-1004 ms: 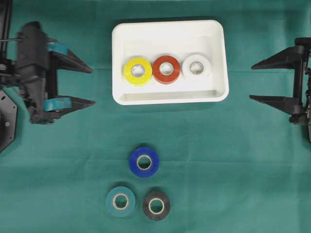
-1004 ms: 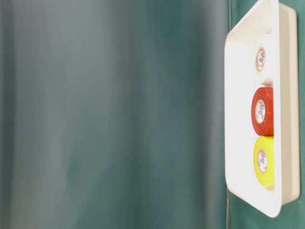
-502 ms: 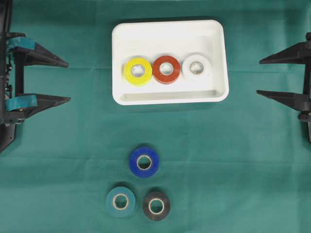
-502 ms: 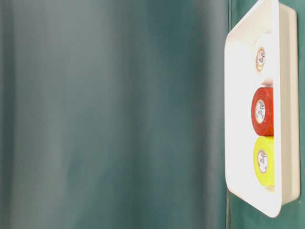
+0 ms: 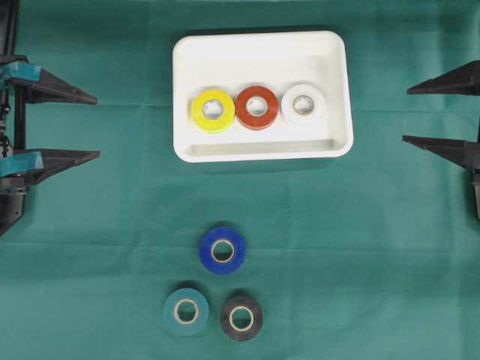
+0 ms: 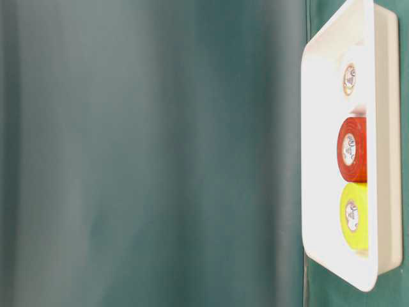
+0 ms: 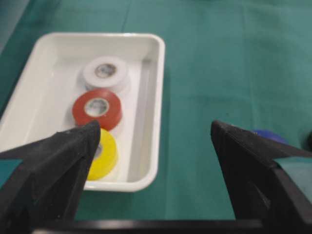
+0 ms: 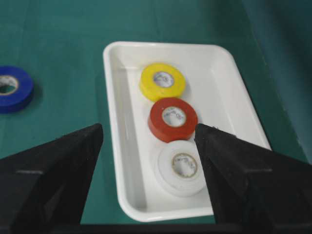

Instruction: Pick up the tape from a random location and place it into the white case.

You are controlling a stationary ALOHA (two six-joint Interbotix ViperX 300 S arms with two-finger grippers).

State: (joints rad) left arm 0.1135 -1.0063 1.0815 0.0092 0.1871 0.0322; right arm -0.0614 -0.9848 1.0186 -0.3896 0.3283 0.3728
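Tape rolls: blue tape [image 5: 223,250] nearest; left gripper [image 5: 94,127] wide, right gripper [image 5: 409,115] spread, both empty; should descend centred, straddling roll.

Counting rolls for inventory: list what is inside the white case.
Inside the white case: yellow roll, red roll, white roll, side by side in a row. Anything beneath the rolls is covered.

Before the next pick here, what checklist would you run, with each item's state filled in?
1. Left claw open and holding nothing: ok.
2. Right claw open and holding nothing: ok.
3. White case has bare floor for another roll: ok.
4. Yellow, red and white rolls lie flat in it: ok.
5. Blue, teal and black rolls on the cloth, unobstructed: ok.
6. Gap between teal and black rolls fits a finger: cannot tell.
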